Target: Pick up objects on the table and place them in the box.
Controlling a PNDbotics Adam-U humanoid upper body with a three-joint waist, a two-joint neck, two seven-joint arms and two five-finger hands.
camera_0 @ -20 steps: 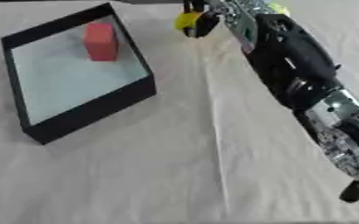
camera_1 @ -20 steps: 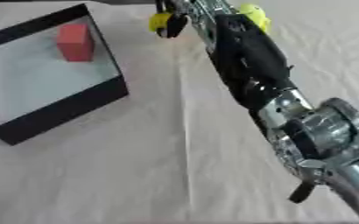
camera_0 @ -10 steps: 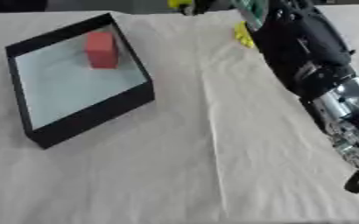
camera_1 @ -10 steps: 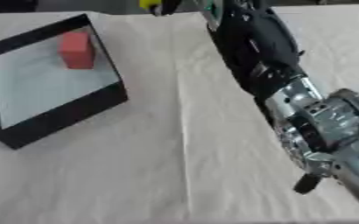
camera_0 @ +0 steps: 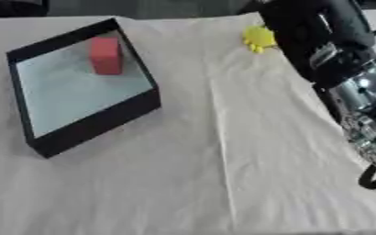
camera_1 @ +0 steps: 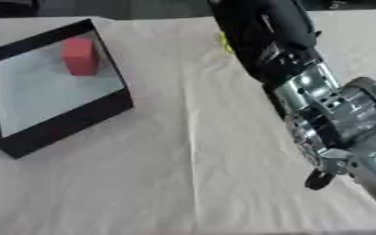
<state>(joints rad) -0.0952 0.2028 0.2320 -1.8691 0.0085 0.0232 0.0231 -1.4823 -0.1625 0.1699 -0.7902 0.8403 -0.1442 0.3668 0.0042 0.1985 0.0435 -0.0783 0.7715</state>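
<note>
**Inspector A:** Left eye view first. What is on the table [camera_0: 183, 183]?

**Inspector B:** A cream cloth covers it, with a crease running from the far edge toward the near edge. A black box [camera_0: 95, 124] with a pale floor sits toward the far left corner, turned at an angle to the table edges. A red block [camera_0: 105, 55] stands upright inside it, near its far wall.

**Inspector A:** Anything outside the box?

**Inspector B:** One yellow object [camera_0: 258, 38], lobed in outline, lies on the cloth near the far edge, right of the crease. It is just beside the right arm [camera_0: 328, 50], which partly covers it.

**Inspector A:** And the hand on that arm?

**Inspector B:** The arm comes in from the near right and runs up past the far edge. The hand is out of frame, so I cannot tell how its fingers stand or whether it has hold of anything.

**Inspector A:** Right eye view?

**Inspector B:** Same layout. The box stands along the left edge with the red block at its far end. The arm crosses more of the table here, its silver joint large at the near right. Only a thin sliver of the yellow object shows at the arm's left side. No left hand appears in either view.
</note>
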